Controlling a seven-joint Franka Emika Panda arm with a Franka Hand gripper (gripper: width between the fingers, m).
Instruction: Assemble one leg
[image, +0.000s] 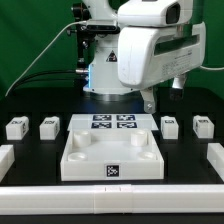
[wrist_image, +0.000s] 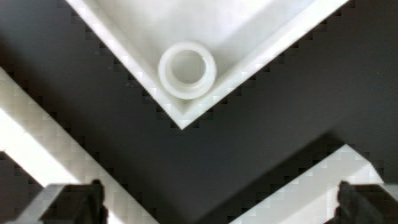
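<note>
Four small white legs with tags stand in a row on the black table: two at the exterior view's left (image: 16, 127) (image: 48, 126) and two at its right (image: 170, 126) (image: 203, 126). The large white tray-like piece (image: 85, 160) lies in the middle. My gripper (image: 148, 101) hangs above the tray's near right corner, apart from every leg. In the wrist view a corner of the tray (wrist_image: 249, 40) with a round socket (wrist_image: 189, 70) shows. My gripper (wrist_image: 217, 205) is open and empty, with one dark fingertip (wrist_image: 68, 205) at each side. No leg shows in the wrist view.
The marker board (image: 112, 123) lies just behind the tray. White bars border the table at the exterior view's left (image: 5, 156), right (image: 215, 156) and front (image: 110, 198). The arm's base (image: 105, 70) stands behind the marker board.
</note>
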